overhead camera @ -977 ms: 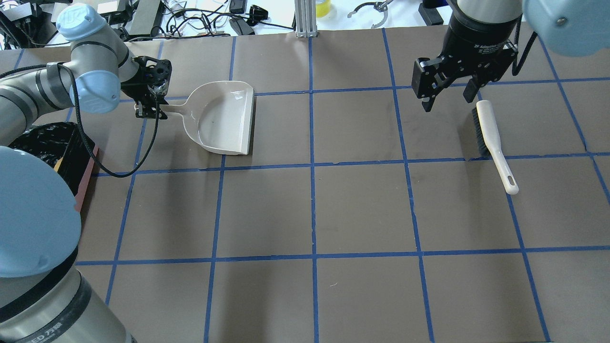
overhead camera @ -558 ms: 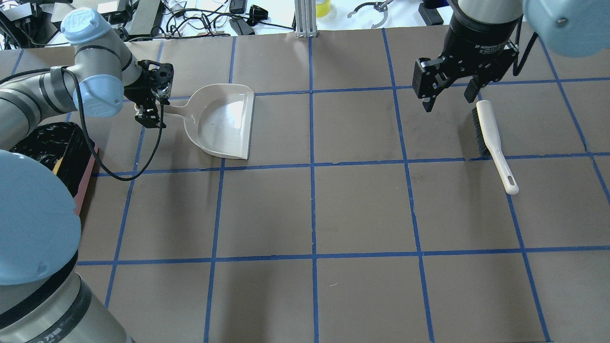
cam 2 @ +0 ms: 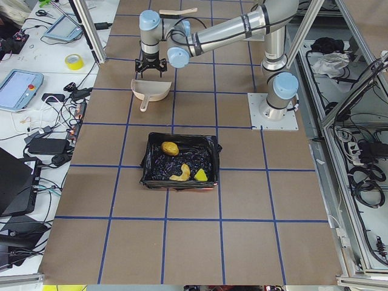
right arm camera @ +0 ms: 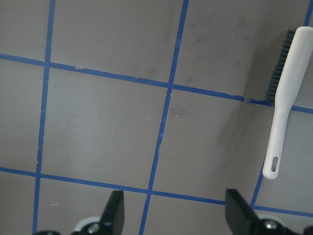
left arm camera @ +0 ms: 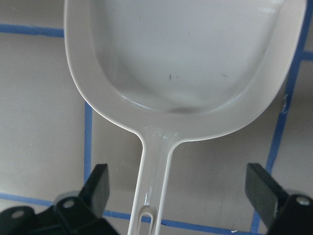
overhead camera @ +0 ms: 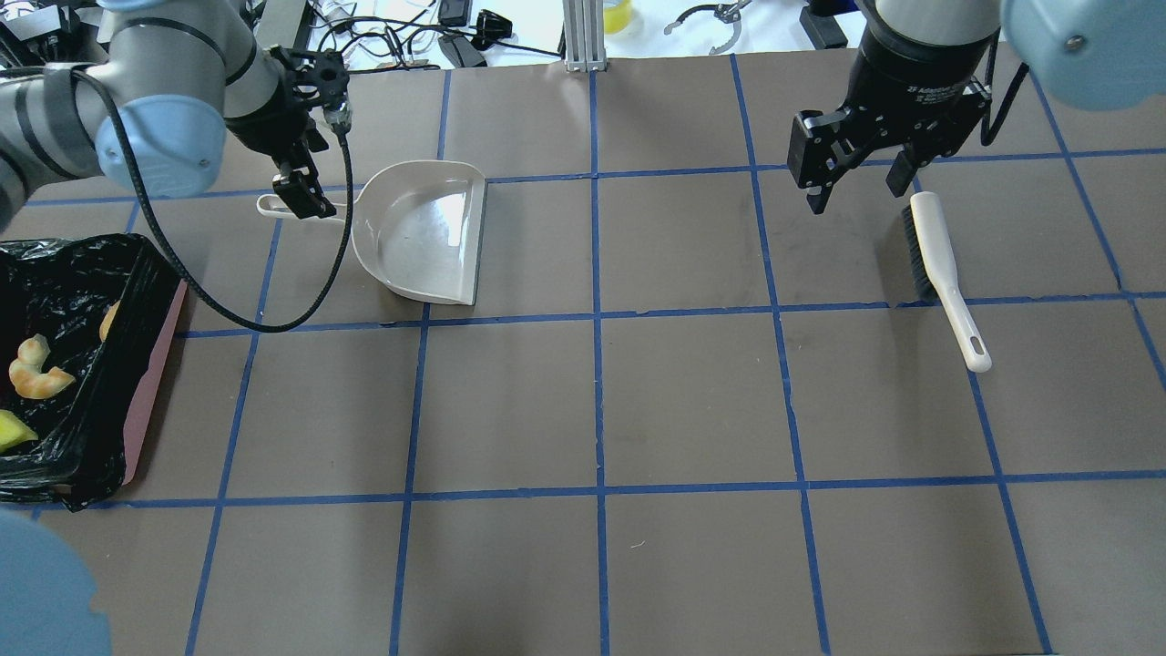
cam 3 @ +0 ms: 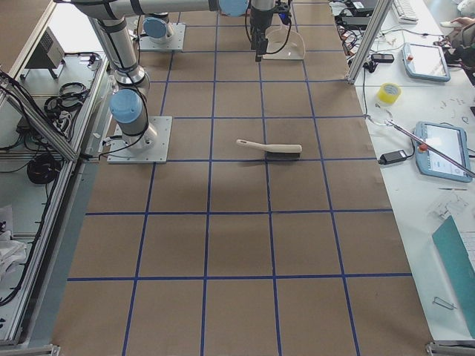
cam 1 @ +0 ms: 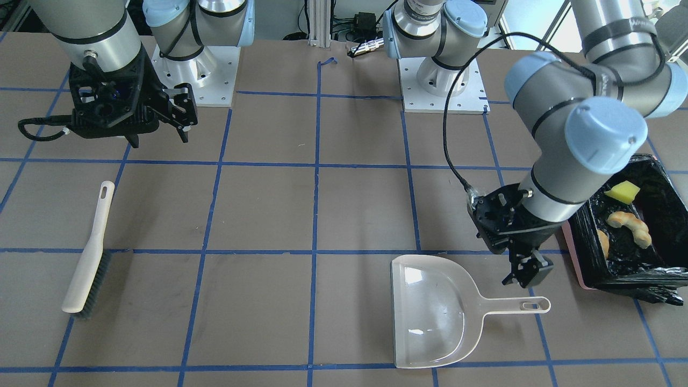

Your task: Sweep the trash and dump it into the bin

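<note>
The bin stands at the table's left edge, pink with a black bag. It also shows in the front view. Inside lie the bun, the yellow wedge and the croissant. The beige dustpan lies flat and empty. My left gripper is open and hovers well above the dustpan's handle, not touching. My right gripper is open and empty, above the table beside the brush.
The white hand brush with dark bristles lies at the far right of the table. Blue tape lines grid the brown table. Cables and tools lie beyond the far edge.
My left gripper has risen off the dustpan's handle and moved toward the far edge. The left arm has swung clear of the bin, uncovering the trash inside. The right arm has not moved.
</note>
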Motion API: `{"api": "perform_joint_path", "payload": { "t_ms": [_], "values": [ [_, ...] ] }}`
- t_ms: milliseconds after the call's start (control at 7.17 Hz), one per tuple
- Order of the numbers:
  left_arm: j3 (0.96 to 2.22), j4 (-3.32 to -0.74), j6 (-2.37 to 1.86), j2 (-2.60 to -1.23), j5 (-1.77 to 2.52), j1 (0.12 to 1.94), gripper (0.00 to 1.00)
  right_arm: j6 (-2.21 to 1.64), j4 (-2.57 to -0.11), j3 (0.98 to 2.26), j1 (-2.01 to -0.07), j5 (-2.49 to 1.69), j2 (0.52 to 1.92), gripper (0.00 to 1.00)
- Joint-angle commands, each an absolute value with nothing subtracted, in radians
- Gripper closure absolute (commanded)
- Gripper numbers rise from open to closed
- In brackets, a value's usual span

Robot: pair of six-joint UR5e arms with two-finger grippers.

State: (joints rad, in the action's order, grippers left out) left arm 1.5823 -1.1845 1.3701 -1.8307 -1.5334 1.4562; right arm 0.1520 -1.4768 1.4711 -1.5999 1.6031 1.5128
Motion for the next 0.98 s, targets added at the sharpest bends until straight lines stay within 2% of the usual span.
{"api": "perform_joint_path", "payload": {
  "t_ms": [0, 279, 837],
  "values": [
    [1.621, -1.307, 1.014, -1.656, -1.519, 1.471, 0.01, 0.152, -1.479, 1.471, -1.6, 1.603, 1.513, 0.23],
    [1.625, -1.469, 0.686, -1.562, -1.566, 1.473, 0.0, 0.152, -1.477, 1.471, -1.6, 1.606, 1.513, 0.23],
    [1.615, -1.479, -0.012, -1.545, -1.568, 1.511, 0.0, 0.152, -1.476, 1.471, -1.598, 1.615, 1.517, 0.22]
  ]
}}
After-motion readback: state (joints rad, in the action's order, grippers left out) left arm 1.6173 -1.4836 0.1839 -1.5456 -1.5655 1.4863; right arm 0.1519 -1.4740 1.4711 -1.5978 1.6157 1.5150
